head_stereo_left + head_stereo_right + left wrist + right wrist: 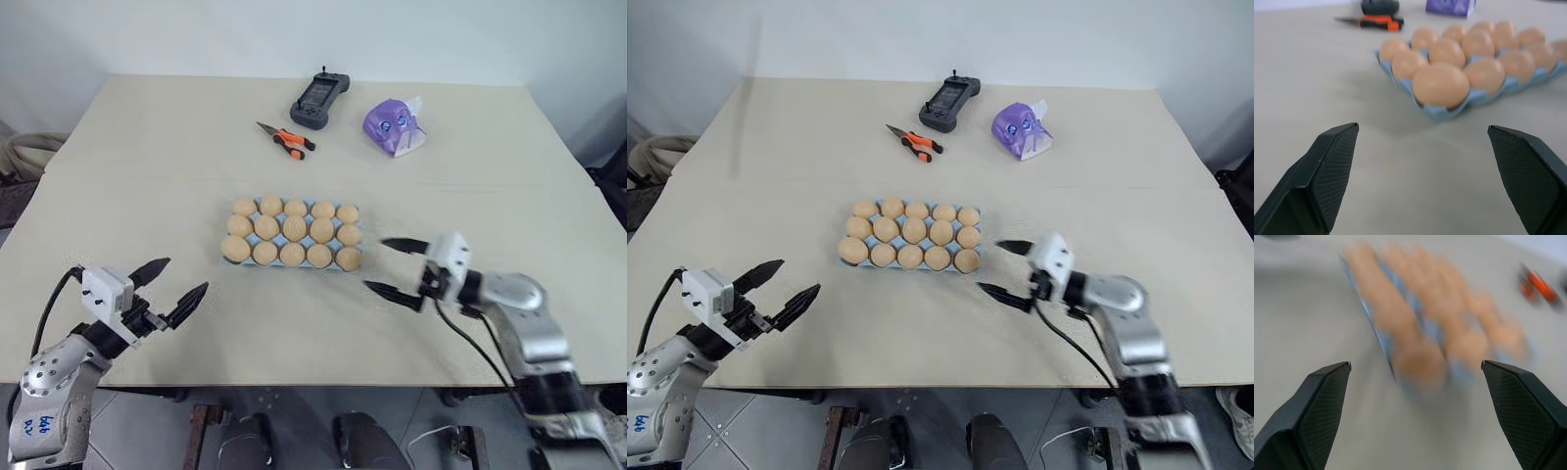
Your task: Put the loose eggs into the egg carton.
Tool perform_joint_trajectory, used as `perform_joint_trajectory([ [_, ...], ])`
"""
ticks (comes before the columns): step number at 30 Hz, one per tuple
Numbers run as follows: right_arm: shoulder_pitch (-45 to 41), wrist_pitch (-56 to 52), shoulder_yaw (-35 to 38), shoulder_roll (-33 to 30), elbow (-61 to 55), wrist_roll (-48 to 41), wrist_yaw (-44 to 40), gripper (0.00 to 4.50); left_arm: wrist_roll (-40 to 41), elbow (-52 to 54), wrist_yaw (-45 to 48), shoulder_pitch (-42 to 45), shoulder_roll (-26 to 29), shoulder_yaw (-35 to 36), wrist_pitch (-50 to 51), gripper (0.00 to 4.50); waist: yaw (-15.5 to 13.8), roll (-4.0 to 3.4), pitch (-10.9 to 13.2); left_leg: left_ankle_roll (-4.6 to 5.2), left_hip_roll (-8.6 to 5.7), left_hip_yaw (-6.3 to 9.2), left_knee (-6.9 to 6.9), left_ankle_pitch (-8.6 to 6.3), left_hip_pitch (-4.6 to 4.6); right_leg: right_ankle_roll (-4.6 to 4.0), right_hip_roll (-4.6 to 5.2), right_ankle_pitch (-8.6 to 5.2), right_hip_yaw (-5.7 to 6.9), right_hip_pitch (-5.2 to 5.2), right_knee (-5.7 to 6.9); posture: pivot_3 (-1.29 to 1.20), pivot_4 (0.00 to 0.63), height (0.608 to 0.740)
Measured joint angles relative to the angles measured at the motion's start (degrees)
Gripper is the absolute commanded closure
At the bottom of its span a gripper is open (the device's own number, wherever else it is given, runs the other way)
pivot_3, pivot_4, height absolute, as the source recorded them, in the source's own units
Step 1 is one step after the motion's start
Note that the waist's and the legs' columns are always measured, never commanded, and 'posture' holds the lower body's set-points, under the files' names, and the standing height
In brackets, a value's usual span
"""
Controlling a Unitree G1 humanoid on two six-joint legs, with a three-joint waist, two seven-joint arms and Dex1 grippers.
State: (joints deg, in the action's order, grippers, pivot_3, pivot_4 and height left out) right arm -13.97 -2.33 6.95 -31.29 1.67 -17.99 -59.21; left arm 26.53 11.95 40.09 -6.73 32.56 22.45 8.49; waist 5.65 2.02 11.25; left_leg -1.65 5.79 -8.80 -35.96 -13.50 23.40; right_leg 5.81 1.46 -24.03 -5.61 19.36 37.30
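Right gripper [392, 266] spread, empty, beside seemingly full egg carton [355, 211]; pliers [285, 138], packet [394, 126] beyond.

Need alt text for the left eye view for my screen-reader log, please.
A light blue egg carton sits mid-table with all fifteen cups holding tan eggs. The left gripper and right gripper hover open, empty, on either side. Beyond lie pliers, a black handheld controller and a purple packet.

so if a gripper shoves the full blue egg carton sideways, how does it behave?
The light blue moulded egg carton would probably slide flat on the smooth beige table, being low and wide. The tan oval eggs sit cupped, so likely stay put, though a hard shove could crack them.
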Motion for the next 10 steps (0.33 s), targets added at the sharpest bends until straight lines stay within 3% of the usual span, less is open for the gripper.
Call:
perform_joint_trajectory([
  [10, 4.6, 2.3, 3.8, -1.3, 0.8, -3.5, -0.2, 0.03, -2.0, -1.2, 1.4, -0.2, 0.6, -1.1, -2.3, 0.00, 0.4, 0.01, 0.0, 0.06, 0.05, -0.08, -0.04, 0.00, -0.20, 0.06, 0.08, 0.04, -0.10, -0.21, 0.04, 0.00, 0.150, 0.740],
])
